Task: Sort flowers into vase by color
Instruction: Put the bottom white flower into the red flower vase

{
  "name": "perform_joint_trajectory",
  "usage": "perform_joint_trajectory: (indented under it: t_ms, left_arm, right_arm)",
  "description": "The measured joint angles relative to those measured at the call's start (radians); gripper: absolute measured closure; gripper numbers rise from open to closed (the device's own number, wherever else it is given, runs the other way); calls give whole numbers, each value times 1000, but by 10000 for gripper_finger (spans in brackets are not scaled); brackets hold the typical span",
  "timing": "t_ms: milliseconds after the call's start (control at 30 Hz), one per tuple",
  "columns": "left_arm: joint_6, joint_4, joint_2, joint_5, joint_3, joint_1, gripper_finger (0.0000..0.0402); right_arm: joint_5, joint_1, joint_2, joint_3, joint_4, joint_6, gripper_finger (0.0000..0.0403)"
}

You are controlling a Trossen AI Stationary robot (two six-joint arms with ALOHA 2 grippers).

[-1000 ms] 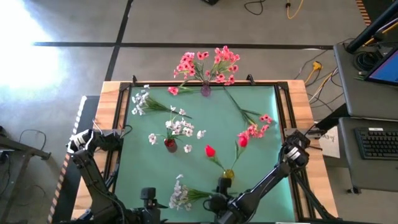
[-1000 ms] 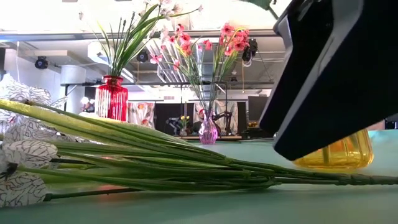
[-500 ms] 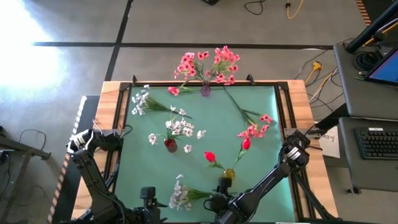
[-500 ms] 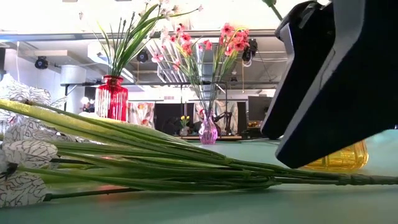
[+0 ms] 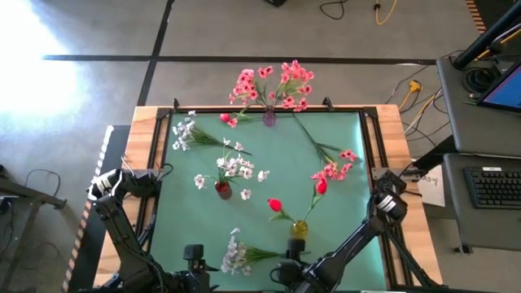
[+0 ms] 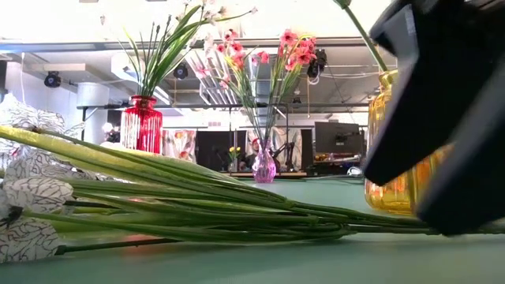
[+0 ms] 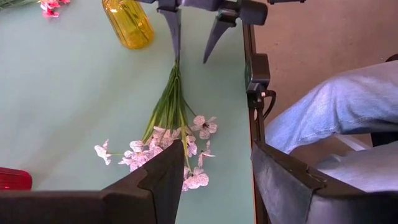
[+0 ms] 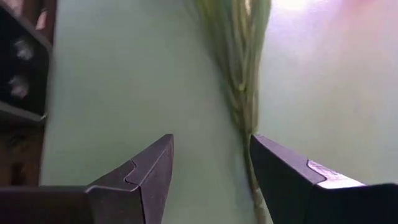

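Observation:
A white flower spray (image 5: 238,254) lies flat near the table's near edge, its blossoms (image 7: 180,149) toward the left and its stem end (image 7: 176,68) toward the right. My right gripper (image 7: 189,50) hangs open just over that stem end; the stems (image 8: 239,93) run between its fingers close to one of them, and no touch shows. My left gripper (image 7: 211,180) is open above the blossoms, holding nothing. The yellow vase (image 5: 299,229) with two red buds stands just beyond. The red vase (image 5: 222,189) holds white flowers and the purple vase (image 5: 269,116) holds pink ones.
A loose pink spray (image 5: 334,167) lies on the right of the mat and a loose white spray (image 5: 186,132) at the far left. A person's leg in jeans (image 7: 329,106) shows past the table's near edge. My right arm's dark bulk (image 6: 450,118) fills the right of the low view.
My right gripper has drawn back a little from the yellow vase toward the table's near edge, uncovering the vase in the low view. The red buds in the yellow vase have shifted slightly. My left gripper has kept still.

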Motion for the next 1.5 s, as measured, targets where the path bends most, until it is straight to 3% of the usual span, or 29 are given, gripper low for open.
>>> perform_joint_trajectory:
  t_ms: [200,467,667,867,1133,1500]
  left_arm:
    - [-3,0,0,4,0,0,228]
    - [-4,1,0,5,0,0,228]
    - [-4,1,0,5,0,1,228]
    - [-4,1,0,5,0,6,228]
    - [-4,1,0,5,0,11,228]
    - [-6,2,0,5,0,11,228]
  right_arm:
    - [30,65,0,-5,-26,62,197]
    - [181,163,0,-94,-86,253,197]
    - [270,175,0,-152,-58,337,197]
    - [290,156,0,-155,68,227,197]
    - [236,120,-2,-155,289,37,197]
    - [181,120,-53,-196,296,-102,197]
